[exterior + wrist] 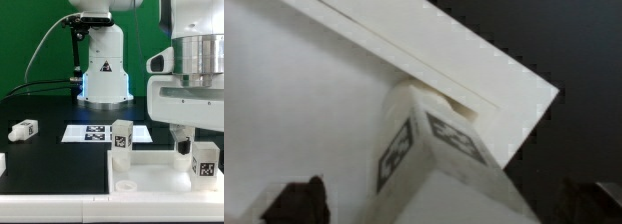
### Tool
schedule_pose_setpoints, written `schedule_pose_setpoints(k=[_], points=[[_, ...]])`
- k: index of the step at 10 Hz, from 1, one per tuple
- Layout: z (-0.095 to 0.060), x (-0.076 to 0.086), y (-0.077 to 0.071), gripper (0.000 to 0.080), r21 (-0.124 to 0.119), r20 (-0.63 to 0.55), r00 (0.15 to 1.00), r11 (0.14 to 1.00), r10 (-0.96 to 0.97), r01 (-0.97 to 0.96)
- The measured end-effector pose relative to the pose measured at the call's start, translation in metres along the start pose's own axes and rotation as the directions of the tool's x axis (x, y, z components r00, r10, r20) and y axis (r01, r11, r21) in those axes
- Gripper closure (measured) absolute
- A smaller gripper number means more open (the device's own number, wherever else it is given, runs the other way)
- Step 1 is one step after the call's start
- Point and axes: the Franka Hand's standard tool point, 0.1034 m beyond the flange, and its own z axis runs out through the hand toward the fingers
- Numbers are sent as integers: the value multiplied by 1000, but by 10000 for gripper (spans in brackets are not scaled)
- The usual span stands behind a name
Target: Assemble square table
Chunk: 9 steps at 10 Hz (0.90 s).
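Note:
The white square tabletop (160, 172) lies flat at the front, rim up; the wrist view shows one corner of it (331, 110). One tagged white leg (122, 139) stands upright at its far corner on the exterior view's left. A second tagged leg (205, 160) stands at the corner on the exterior view's right, also in the wrist view (434, 150). My gripper (203, 150) hangs straight over this leg, one dark finger (183, 147) beside it. In the wrist view the gripper (452, 205) straddles the leg with gaps on both sides, jaws open.
A loose tagged leg (23, 129) lies on the black table at the exterior view's left, another white part (2, 161) at that edge. The marker board (92, 132) lies behind the tabletop. The robot base (103, 70) stands at the back.

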Motion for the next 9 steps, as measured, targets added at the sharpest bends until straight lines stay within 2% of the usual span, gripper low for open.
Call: schedule_pose_setpoints(k=[2, 3, 4, 7, 8, 9], points=[[-1, 1, 0, 151, -5, -7, 983, 983, -182, 182], [-2, 3, -2, 151, -12, -20, 903, 903, -429, 428], [-1, 5, -1, 151, -12, -16, 863, 863, -505, 505], [-1, 5, 0, 198, -14, -16, 883, 883, -469, 469], [0, 5, 0, 374, -12, -16, 902, 903, -431, 430], [0, 5, 0, 515, -13, -17, 931, 931, -365, 365]])
